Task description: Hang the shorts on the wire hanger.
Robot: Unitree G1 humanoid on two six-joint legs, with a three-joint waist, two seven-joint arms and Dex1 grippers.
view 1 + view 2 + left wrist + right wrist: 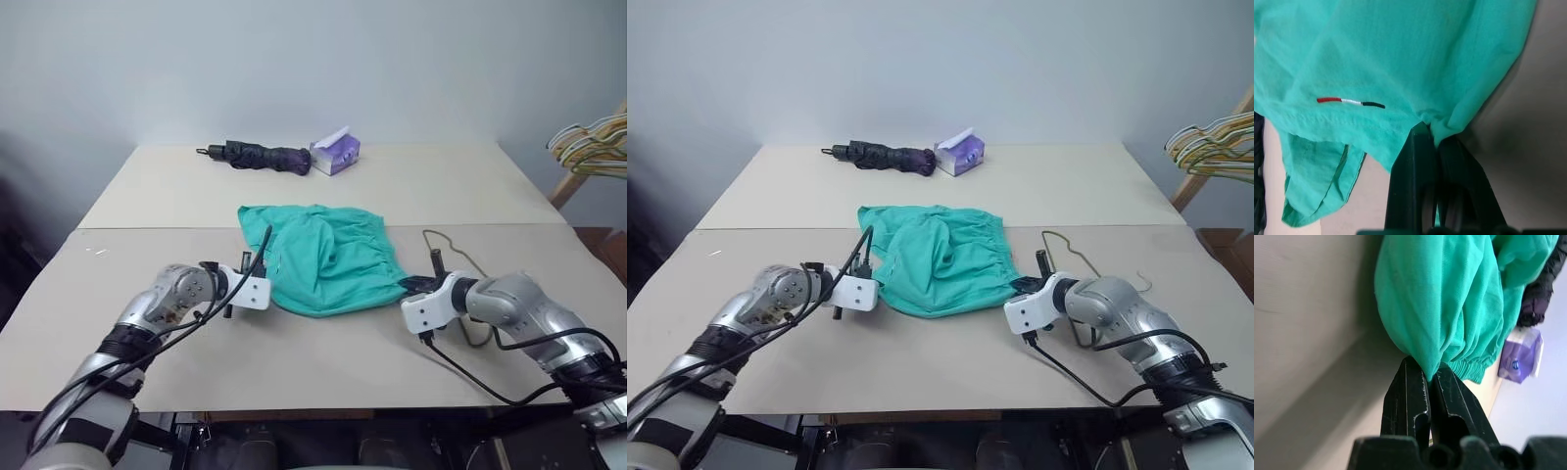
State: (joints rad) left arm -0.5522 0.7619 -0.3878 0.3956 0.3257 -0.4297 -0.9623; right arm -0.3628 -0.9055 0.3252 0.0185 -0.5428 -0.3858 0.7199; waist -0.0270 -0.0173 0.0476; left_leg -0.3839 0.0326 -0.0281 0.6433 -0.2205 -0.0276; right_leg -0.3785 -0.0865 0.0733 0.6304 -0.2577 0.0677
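While both arms reach forward and angle down over the table (147, 372), the left gripper (1431, 131) is pinched tight on the left edge of the shorts (328, 259), and the right gripper (1429, 374) is clamped on their right edge. Soft, crumpled teal fabric with a gathered elastic waistband, the shorts lie mid-table between the two grippers. A thin olive wire hanger (1065, 257) lies beside them toward the right edge, partly under the right arm.
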